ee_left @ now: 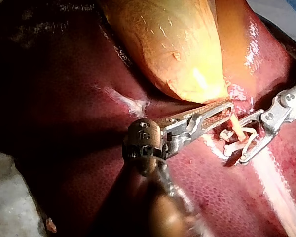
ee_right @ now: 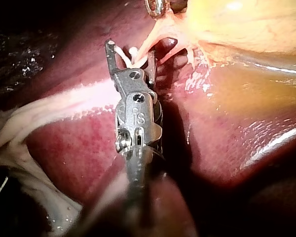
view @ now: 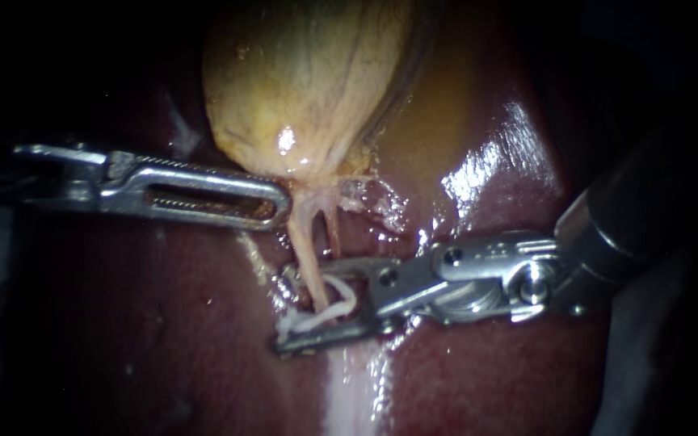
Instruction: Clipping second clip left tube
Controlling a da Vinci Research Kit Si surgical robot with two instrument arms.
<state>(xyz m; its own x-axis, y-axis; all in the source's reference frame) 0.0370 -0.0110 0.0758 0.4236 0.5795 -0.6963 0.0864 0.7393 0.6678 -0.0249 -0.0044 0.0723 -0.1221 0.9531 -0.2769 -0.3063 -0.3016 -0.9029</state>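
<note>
The yellow gallbladder [view: 309, 81] lies on the dark red liver [view: 123, 323]. Two thin tubes run down from its neck, the left tube [view: 307, 254] pale and the right tube [view: 334, 234] thinner. My left instrument [view: 283, 203] comes in flat, its slotted jaws shut on the gallbladder's neck [ee_left: 222, 109]. My right instrument [view: 288, 311] holds a white clip [view: 329, 311] between its spread jaws, and the left tube passes between the clip's legs. The right wrist view shows the same clip [ee_right: 122, 52] at the jaws [ee_right: 130, 52] around the tube [ee_right: 147, 42].
A pale white band of tissue [view: 349, 387] runs over the liver below the clip. Wet torn tissue [view: 377, 202] lies beside the right tube. White fatty tissue [ee_right: 19, 133] sits beside my right instrument's shaft.
</note>
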